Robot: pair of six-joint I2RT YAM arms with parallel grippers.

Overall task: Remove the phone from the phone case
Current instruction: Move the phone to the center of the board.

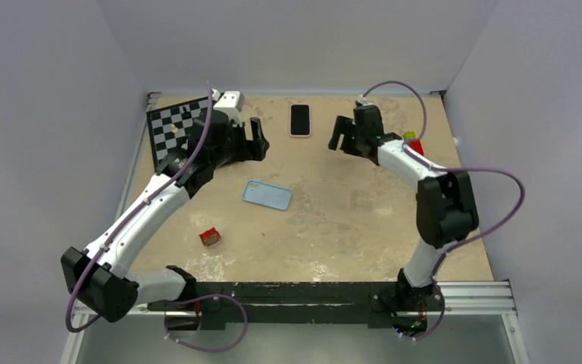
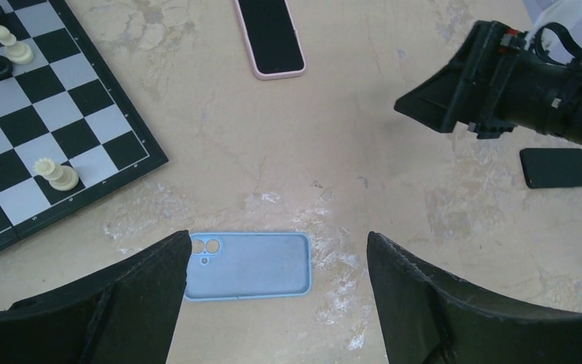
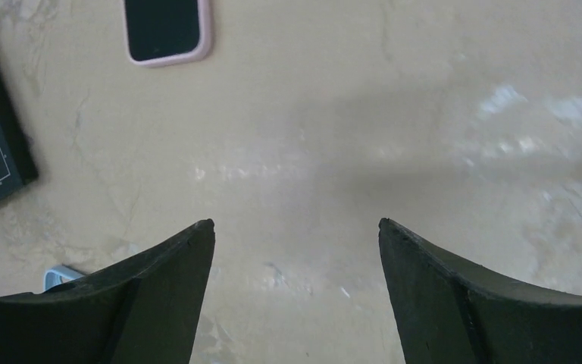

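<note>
- One checkered black-and-white chessboard (image 1: 176, 125) sits at the worktop's (image 1: 348, 227) far-left corner, and one small red block (image 1: 211, 237) lies toward the near edge.
- One pink-rimmed black-screened phone (image 1: 300, 120) lies at the far edge, and one light-blue phone case (image 1: 267, 195) lies mid-worktop.
- The left claw (image 1: 259, 140) and right claw (image 1: 339, 135) flank the phone, spread wide and empty.
</note>
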